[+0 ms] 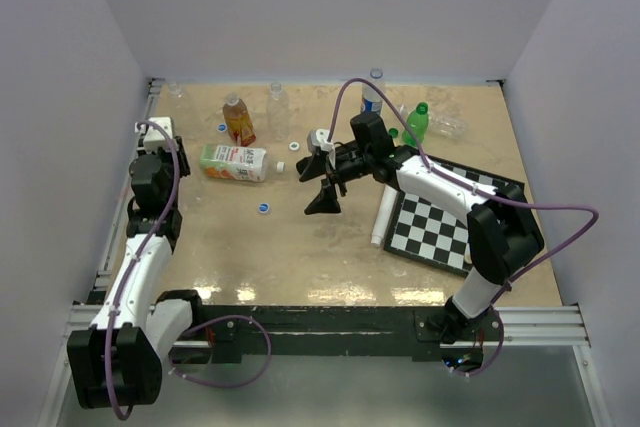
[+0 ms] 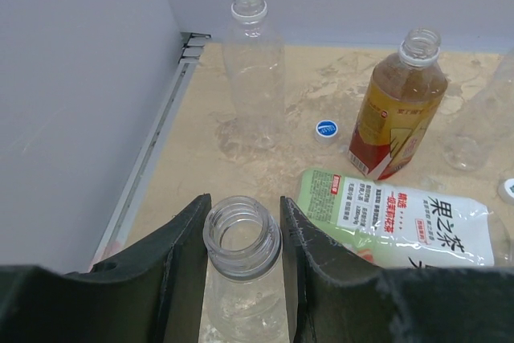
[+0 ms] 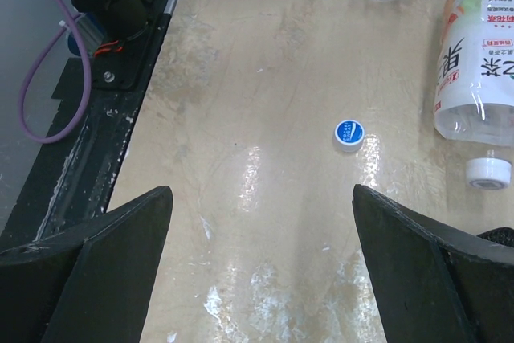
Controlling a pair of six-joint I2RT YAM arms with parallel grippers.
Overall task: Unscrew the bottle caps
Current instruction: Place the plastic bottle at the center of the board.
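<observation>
L claw [image 2: 245,202] is clamped on the neck of a clear bottle [image 2: 241,295] at the near left, by the side wall [image 2: 80,78]. The bottle's mouth is open, no cap on it. R claw [image 3: 257,263] hangs over mid surface [image 3: 265,62], jaws as wide as they go, nothing in them.

A blue cap [image 3: 348,133] lies loose just left of the R claw. Beyond it the green-label bottle [image 3: 474,54] lies on its side w/ a white cap [image 3: 488,172] at its neck; can't tell if that one is threaded on. The amber bottle [image 2: 397,114] far of the L claw is uncapped too. At far right a blue-label bottle [image 1: 373,92] and a green bottle [image 1: 417,122] look uncapped.

The held bottle looks done, so the step in hand is prob. putting it down:
- Keep it upright and pick a bare spot at near left, apart from the lying bottle.
- Get the base flat on the surface before letting go.
- Open slowly, then lift straight up so the fingers don't drag or tip it.

For any capped ones after that, the L claw should hold the body low and the R claw should come square onto the cap, in line w/ the neck.
</observation>
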